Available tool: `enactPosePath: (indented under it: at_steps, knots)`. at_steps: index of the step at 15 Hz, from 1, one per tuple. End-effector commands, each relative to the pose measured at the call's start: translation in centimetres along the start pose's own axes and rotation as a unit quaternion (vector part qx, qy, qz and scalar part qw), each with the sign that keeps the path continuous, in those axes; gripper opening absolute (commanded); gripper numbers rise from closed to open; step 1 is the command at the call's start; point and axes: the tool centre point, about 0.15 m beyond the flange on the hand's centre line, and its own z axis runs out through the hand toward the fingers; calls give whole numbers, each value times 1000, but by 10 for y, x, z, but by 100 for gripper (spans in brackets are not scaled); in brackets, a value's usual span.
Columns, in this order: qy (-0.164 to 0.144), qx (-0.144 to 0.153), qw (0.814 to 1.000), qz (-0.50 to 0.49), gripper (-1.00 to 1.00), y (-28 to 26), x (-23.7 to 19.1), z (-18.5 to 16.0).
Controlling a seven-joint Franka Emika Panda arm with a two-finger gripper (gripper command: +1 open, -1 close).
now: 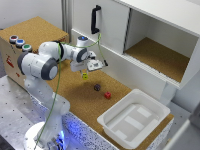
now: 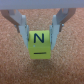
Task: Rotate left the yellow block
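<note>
1. Above the cork tabletop (image 1: 75, 97), my gripper (image 1: 85, 74) holds the yellow block (image 1: 85, 76) clear of the surface, seen from the exterior camera.
2. Through the wrist camera I see the yellow block (image 2: 40, 44) clamped between two fingers (image 2: 24, 29), one on each side; its facing side shows a dark letter N with a dash beneath it.
3. On the cork toward the exterior view's right, a dark purple block (image 1: 97, 87) and a red block (image 1: 107, 95) lie near each other, apart from the gripper.
4. Farther right sits a white tray (image 1: 150, 125) at the table's edge.
5. Behind my arm stands a white cabinet (image 1: 150, 20) with a black handle (image 1: 95, 20), its open right-hand compartment floored in cork.
6. Three coloured buttons (image 1: 19, 43) sit on the box at the exterior view's left.
</note>
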Motion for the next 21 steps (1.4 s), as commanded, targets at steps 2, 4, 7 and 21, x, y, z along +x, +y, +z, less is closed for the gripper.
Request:
enactPosePath:
  at_steps: [2,4,7,21]
  knots:
    - [32,9,995,-93,-100,-15,24,14]
    - [28,6,993,-118,-100,-24,30,17]
    - [10,27,996,-82,100,-3,40,25]
    - [31,68,997,10,100,-43,-6,-84]
